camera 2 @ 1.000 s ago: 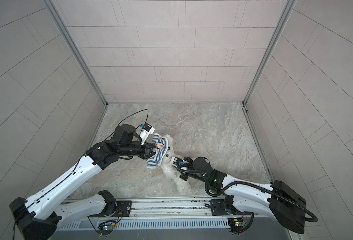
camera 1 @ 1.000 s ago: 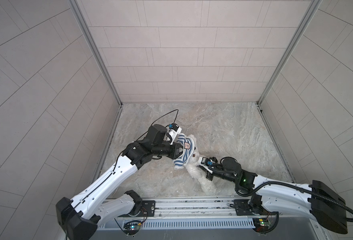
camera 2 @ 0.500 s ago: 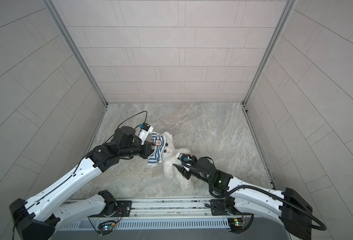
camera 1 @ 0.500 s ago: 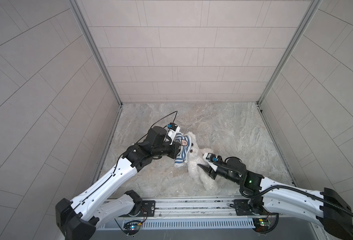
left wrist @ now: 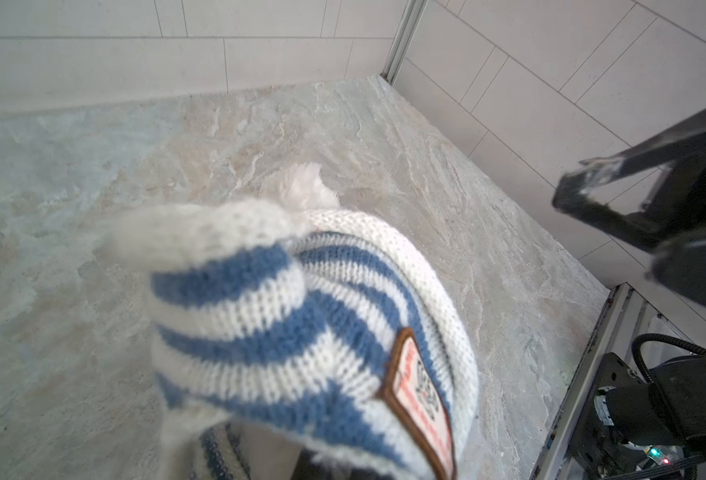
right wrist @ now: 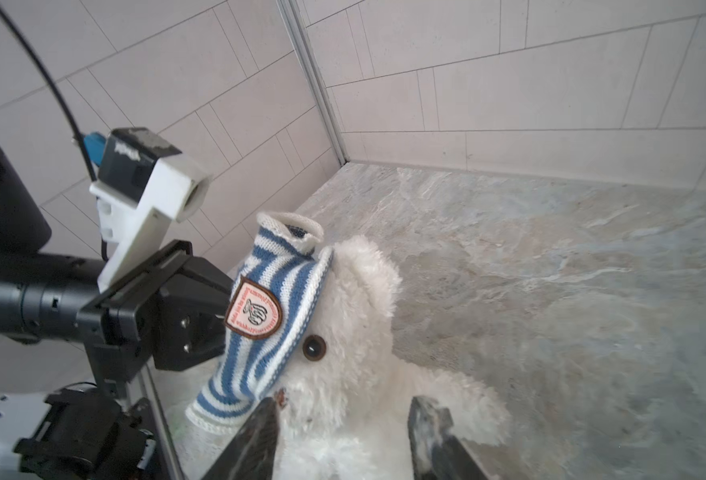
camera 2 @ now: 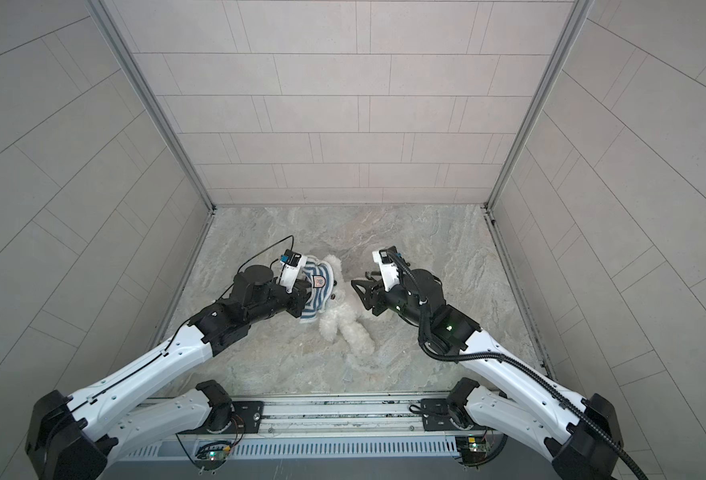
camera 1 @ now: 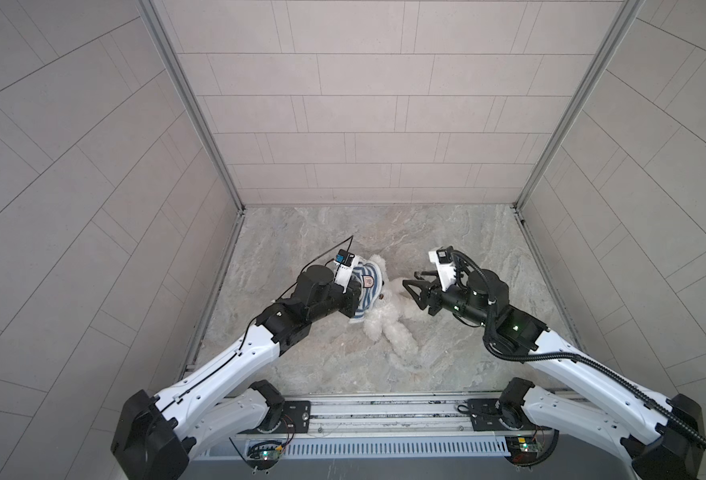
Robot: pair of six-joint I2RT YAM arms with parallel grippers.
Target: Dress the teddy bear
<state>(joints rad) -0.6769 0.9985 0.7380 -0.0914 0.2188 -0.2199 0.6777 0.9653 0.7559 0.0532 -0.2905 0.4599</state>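
Observation:
The teddy bear [camera 1: 389, 318] [camera 2: 343, 318], white and fluffy, lies on the marble floor with its legs toward the front rail. A blue-and-white striped shirt [camera 1: 365, 291] [camera 2: 317, 291] with a badge covers the top and side of its head [right wrist: 355, 324]; one ear and one eye stay bare. My left gripper [right wrist: 218, 309] is shut on the shirt [right wrist: 276, 307] from the left, its tips hidden in the knit [left wrist: 301, 316]. My right gripper [camera 1: 410, 279] [camera 2: 358, 280] [right wrist: 345, 409] is open, hovering just right of the bear's head, holding nothing.
Tiled walls [camera 1: 384, 124] close in the marble floor [camera 1: 467, 232] on three sides. The metal rail [camera 1: 384, 415] with both arm bases runs along the front. The left arm's wrist camera [right wrist: 151, 183] sits just above the shirt.
My right gripper has opened, let go of the bear's lower body, and risen back toward the right. The left gripper has kept its hold and drawn the shirt and head slightly toward the back.

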